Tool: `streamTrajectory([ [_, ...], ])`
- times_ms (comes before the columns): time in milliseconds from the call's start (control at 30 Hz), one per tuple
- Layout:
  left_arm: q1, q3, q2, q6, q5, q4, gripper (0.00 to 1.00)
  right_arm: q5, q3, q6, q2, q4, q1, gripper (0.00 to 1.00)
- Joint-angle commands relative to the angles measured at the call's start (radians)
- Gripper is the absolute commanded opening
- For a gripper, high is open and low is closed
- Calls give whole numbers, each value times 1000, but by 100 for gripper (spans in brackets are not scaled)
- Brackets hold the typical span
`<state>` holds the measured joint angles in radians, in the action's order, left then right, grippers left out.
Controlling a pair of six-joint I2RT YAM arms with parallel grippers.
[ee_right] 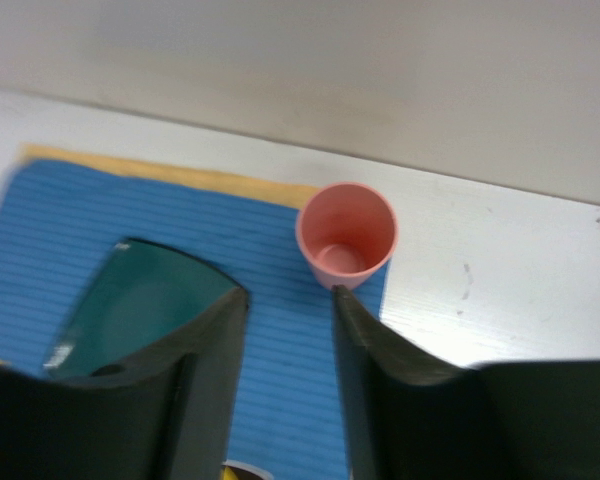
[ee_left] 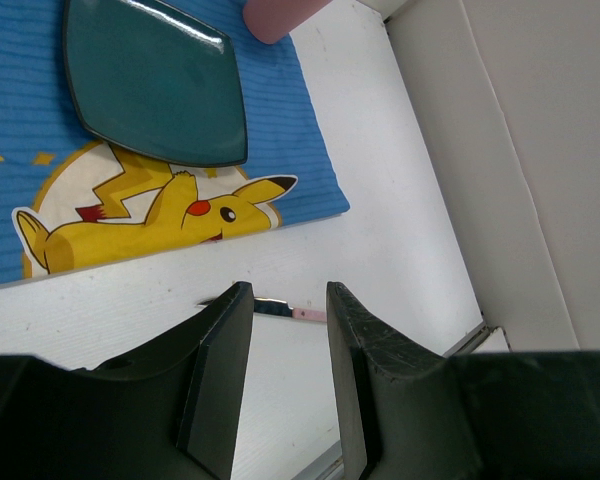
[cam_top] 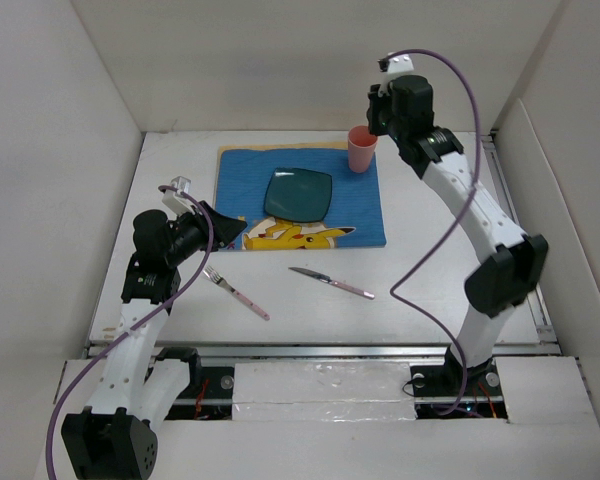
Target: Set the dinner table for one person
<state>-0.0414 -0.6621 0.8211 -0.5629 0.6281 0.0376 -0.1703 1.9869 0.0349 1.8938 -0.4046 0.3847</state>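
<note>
One plate (cam_top: 298,192) and one cup (cam_top: 362,150) are noted on one placemat (cam_top: 365,215), 12 o'clock on the dinner table (cam_top: 310,320); one fork (cam_top: 236,290) and one knife (cam_top: 330,282) are logged at 6 o'clock of it; left gripper (ee_left: 288,300) and right gripper (ee_right: 288,295) are narrowly parted, empty

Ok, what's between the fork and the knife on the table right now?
Nothing: in the top view the stretch of white table between the fork and the knife is bare.
</note>
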Motion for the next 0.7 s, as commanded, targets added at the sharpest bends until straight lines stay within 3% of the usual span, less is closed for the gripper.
streamTrajectory([
  [0,6,6,-19,3,22,39,32,64,-278,-6,-163,105,42,13],
  [33,6,7,-22,1,25,42,32,71,-369,6,-267,151,61,2],
  [67,6,10,-25,-2,30,45,31,99,-460,13,-315,176,101,0],
  [100,6,13,-28,-5,41,54,29,118,-638,20,-364,196,121,0],
  [167,6,16,-27,-8,48,64,25,162,-805,59,-499,263,179,0],
  [267,6,25,-33,-15,68,77,12,230,-1081,112,-637,331,229,3],
  [300,6,27,-39,-17,73,82,8,233,-1133,128,-660,335,255,23],
  [333,6,27,-40,-18,74,85,2,238,-1219,157,-683,342,264,36],
  [400,6,24,-36,-18,76,84,0,255,-1283,184,-726,345,275,62],
  [500,6,27,-49,-18,73,88,0,258,-1338,204,-710,334,284,72],
  [667,6,27,-46,-19,70,85,10,250,-1315,194,-592,273,296,77],
])
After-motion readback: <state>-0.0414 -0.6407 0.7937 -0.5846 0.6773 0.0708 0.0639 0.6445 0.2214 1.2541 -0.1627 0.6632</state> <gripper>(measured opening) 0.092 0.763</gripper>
